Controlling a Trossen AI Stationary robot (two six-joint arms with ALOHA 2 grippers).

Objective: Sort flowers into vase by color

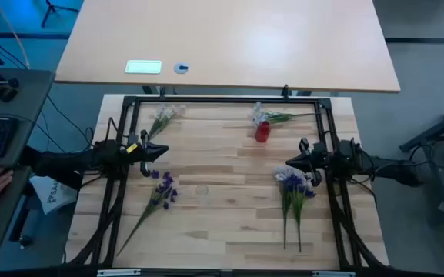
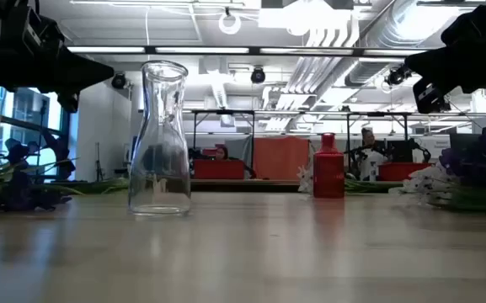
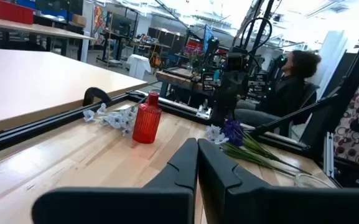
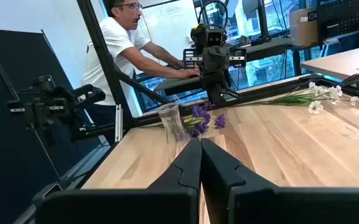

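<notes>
Sorting not begun, by the look: flowers point(image 1: 161, 191) lying in bunches about the surface point(image 1: 222, 231), red vase point(image 1: 262, 131) empty at the far side, left gripper point(image 1: 157, 151) and right gripper point(image 1: 291, 162) hovering, jaws together.

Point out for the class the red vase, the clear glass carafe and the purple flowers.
red vase point(image 1: 262, 132), high view, on its body.
clear glass carafe point(image 2: 159, 143), low view, on its body below the neck.
purple flowers point(image 1: 165, 187), high view, on the blossoms at the sprig's head.
</notes>
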